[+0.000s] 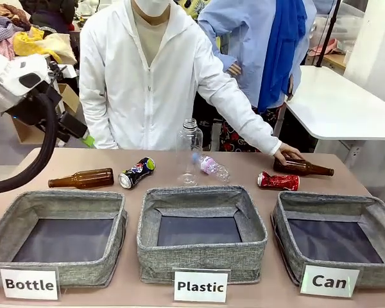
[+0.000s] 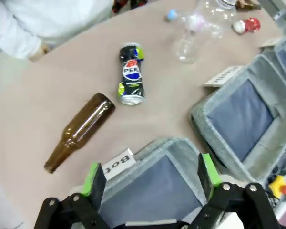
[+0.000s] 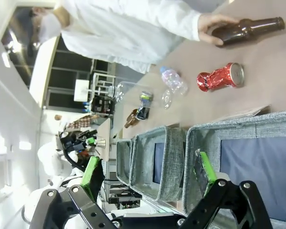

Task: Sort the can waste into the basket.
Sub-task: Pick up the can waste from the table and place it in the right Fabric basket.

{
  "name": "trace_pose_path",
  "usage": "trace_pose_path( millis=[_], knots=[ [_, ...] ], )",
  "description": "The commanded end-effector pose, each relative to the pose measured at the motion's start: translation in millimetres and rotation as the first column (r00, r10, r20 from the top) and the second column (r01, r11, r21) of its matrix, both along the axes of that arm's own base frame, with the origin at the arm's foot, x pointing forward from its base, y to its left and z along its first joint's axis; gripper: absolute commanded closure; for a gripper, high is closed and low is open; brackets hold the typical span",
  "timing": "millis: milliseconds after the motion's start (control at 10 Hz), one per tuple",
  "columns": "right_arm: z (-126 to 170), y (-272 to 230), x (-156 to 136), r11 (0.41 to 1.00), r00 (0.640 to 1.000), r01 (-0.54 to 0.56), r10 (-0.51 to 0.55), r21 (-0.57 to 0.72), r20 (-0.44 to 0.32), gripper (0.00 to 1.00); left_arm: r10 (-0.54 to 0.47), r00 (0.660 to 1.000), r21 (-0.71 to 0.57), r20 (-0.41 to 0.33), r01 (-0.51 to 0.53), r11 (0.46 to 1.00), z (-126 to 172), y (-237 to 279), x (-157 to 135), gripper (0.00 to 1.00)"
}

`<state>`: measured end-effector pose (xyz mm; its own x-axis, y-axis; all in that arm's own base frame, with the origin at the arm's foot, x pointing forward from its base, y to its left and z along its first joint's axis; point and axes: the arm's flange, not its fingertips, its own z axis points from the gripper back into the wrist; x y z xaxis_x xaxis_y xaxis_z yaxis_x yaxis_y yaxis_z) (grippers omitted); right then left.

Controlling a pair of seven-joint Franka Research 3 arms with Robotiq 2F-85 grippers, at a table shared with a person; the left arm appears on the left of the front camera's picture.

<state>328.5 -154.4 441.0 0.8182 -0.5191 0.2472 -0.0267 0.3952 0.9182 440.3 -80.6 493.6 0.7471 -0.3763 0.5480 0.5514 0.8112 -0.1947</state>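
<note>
Basket (image 1: 287,239) labelled "Can" sits at the front right corner of the surface (image 1: 353,183). Left hand (image 2: 150,172) hangs open above the Bottle bin (image 2: 181,144); right hand (image 3: 148,171) is open over the basket's rim. Pepsi can (image 1: 136,172) lies toward the far left, and the crushed red can (image 1: 278,181) lies just behind the basket.

White side table (image 1: 346,106) right; clothes heap (image 1: 25,35) far left.

Brown bottle (image 1: 81,178) lies on the counter (image 1: 167,162) behind the Bottle bin (image 1: 64,200). Clear bottle (image 1: 189,151) stands upright, a crushed bottle (image 1: 213,168) lying beside it.
</note>
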Motion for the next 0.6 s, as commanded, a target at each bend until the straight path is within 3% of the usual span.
trace_pose_path(
  millis=[0,100,200,300,500],
  knots=[
    [-1,-1,3,1.000,0.999,0.000,0.000,0.005,0.034,0.00,-0.093,0.993,-0.075,-0.075,0.087,0.993,-6,2,1,0.00],
    [-1,-1,3,1.000,0.999,0.000,0.000,0.005,0.034,0.00,0.000,1.000,0.000,0.000,0.000,1.000,0,0,0,0.00],
    [-1,-1,3,1.000,0.999,0.000,0.000,0.005,0.034,0.00,-0.125,0.992,0.064,0.024,0.124,0.990,0,-9,0,0.00],
    [-1,-1,3,1.000,0.999,0.000,0.000,0.005,0.034,0.00,-0.123,0.991,0.089,0.050,0.118,0.989,-3,-19,13,0.00],
    [-1,-1,3,1.000,0.999,0.000,0.000,0.005,0.034,0.00,-0.266,0.963,0.139,0.042,0.258,0.956,-6,-38,58,0.00]
  ],
)
